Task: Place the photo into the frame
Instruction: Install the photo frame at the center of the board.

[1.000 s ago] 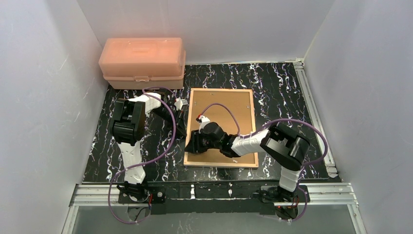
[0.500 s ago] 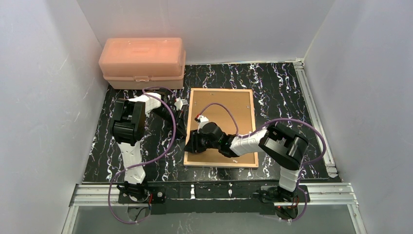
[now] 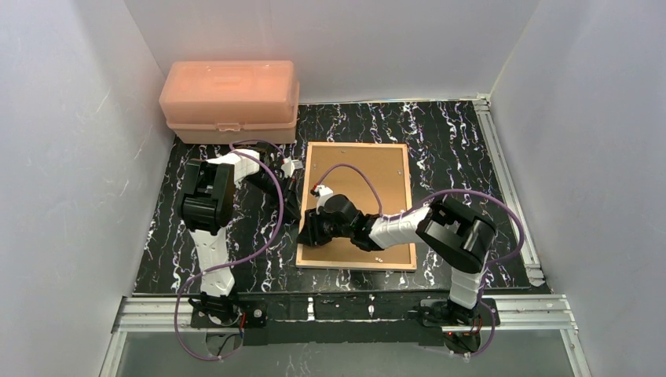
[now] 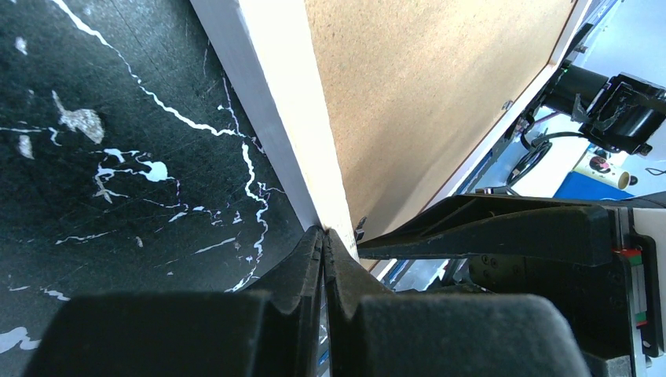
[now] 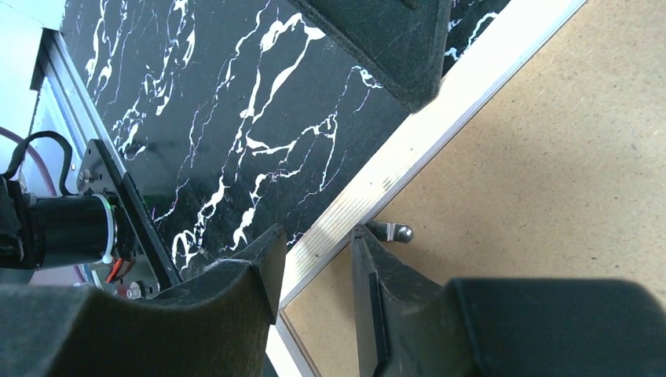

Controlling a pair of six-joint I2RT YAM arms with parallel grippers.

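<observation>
Nearest to us, the right gripper (image 5: 314, 236) hangs low over the near-left part of the frame (image 5: 408, 153), its jaws parted and standing astride the pale wooden rail, one finger out over the black marbled surface (image 3: 448, 149), the other inside, just beside a small metal tab (image 5: 390, 232). We see a sliver of surface beside the outer finger, so we judge it is not clamped on. A little further along that same left edge, the left gripper (image 4: 323, 239) is closed with nothing in it, tips together against the frame's white side. The frame lies face down in the middle of the surface with the brown backing board (image 3: 389, 165) seated in it. The photo? We cannot find it in any view; whether it sits under that board we cannot tell. So our call: the work is at the tabs, and the frame has yet to be turned face up. At the back stands the pink box (image 3: 229, 98), lid down. No brand, label or writing reads anywhere
</observation>
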